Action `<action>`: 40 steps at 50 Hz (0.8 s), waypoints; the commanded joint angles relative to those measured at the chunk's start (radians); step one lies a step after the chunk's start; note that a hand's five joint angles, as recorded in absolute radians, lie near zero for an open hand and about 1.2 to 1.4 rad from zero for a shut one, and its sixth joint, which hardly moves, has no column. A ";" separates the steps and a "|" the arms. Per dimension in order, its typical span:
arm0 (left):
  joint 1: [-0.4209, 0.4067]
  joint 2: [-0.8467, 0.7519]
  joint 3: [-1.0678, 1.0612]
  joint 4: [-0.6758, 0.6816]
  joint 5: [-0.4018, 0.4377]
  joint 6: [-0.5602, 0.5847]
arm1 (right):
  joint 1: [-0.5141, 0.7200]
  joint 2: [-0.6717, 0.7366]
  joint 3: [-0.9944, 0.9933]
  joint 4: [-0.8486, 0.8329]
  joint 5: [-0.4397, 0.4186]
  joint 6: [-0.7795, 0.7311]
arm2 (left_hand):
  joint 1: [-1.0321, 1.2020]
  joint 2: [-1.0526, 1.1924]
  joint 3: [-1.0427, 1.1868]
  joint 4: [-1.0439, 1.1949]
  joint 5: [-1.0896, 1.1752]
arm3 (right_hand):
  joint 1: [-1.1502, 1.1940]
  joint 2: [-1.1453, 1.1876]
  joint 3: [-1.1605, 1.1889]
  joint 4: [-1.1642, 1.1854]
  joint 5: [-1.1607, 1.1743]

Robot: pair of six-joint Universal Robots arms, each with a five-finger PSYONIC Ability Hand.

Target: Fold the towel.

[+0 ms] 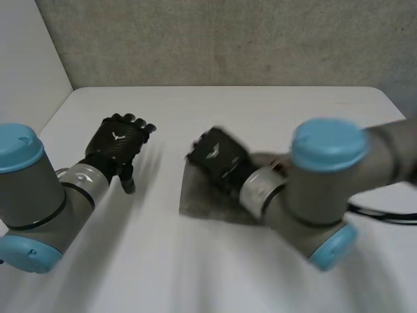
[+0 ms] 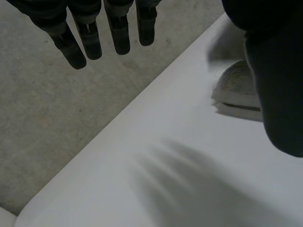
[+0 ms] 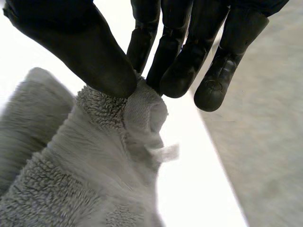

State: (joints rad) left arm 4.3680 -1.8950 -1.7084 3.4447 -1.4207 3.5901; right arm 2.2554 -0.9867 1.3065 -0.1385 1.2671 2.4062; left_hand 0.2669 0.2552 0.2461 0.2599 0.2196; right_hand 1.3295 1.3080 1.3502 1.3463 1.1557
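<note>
Grey towel pinched at right hand fingertips; left hand spread, holding nothing.

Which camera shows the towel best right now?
The right wrist view: the towel shows close up, a bunched edge pinched by the right hand, thumb against fingers. In the head view that hand covers much of it; the left wrist view catches a folded edge.
</note>
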 commanded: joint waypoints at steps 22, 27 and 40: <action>-0.145 -0.022 0.056 0.013 0.000 -0.045 | -0.364 -0.309 0.433 0.010 -0.028 0.272 | -0.071 -0.059 -0.050 -0.064 -0.198 | -1.155 -1.133 -1.176 -1.172 -1.156; -0.179 -0.056 0.059 0.014 -0.001 -0.045 | -0.476 -0.311 0.519 0.010 -0.075 0.226 | -0.071 -0.059 -0.050 -0.064 -0.198 | -1.155 -1.133 -1.176 -1.172 -1.156; -0.194 -0.085 0.055 0.013 -0.001 -0.045 | -0.565 -0.241 0.550 -0.004 -0.104 0.154 | -0.071 -0.059 -0.050 -0.064 -0.198 | 0.023 0.044 0.002 0.006 0.022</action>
State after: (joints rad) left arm 4.1743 -1.9789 -1.6510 3.4577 -1.4220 3.5450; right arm 1.6841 -1.2765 1.8836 -0.1356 1.1414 2.5768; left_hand 0.2669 0.2551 0.2462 0.2598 0.2209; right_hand 0.7259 0.7261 0.7249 0.7246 0.5552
